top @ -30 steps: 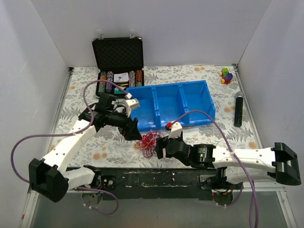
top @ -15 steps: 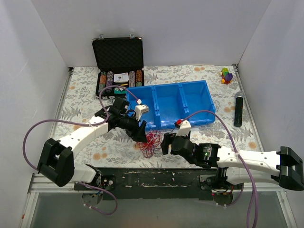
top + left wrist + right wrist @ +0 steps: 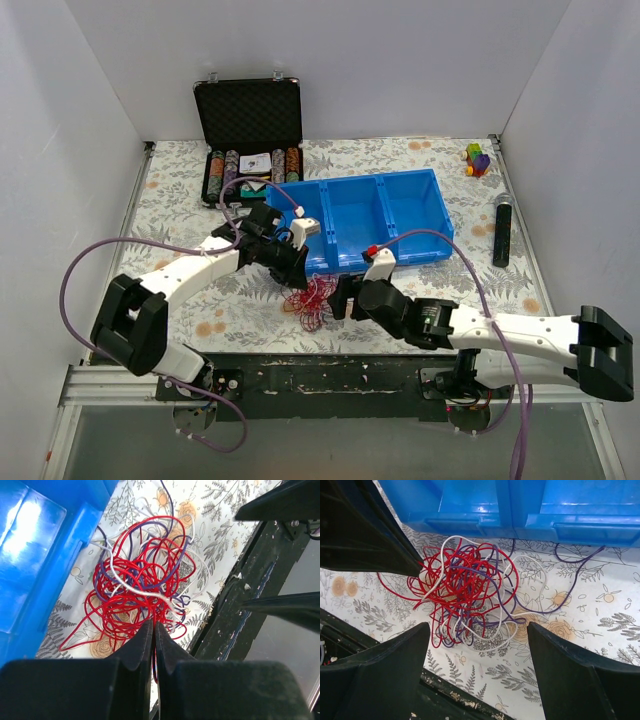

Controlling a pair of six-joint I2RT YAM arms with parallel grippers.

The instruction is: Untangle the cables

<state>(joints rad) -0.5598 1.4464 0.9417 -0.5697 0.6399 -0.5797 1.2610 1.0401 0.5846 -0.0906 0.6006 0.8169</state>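
The cables [image 3: 142, 587] lie in 1 messy ball on the desk [image 3: 600, 610] by the blue bin [image 3: 470, 500]; the left fingers [image 3: 136, 652] pinch its near edge shut, and the right fingers [image 3: 580, 670] hang wide open and empty, likely ready to pull.

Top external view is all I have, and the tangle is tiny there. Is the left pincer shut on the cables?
Observer: Yes. The left wrist view shows the left pincer shut, with red strands of the cables running into the seam between its tips.
Operator: Only red in there?
Observer: No, purple and white strands are woven through the red.
Operator: And the other arm?
Observer: The right pincer is open wide, with the tangle showing in the gap.
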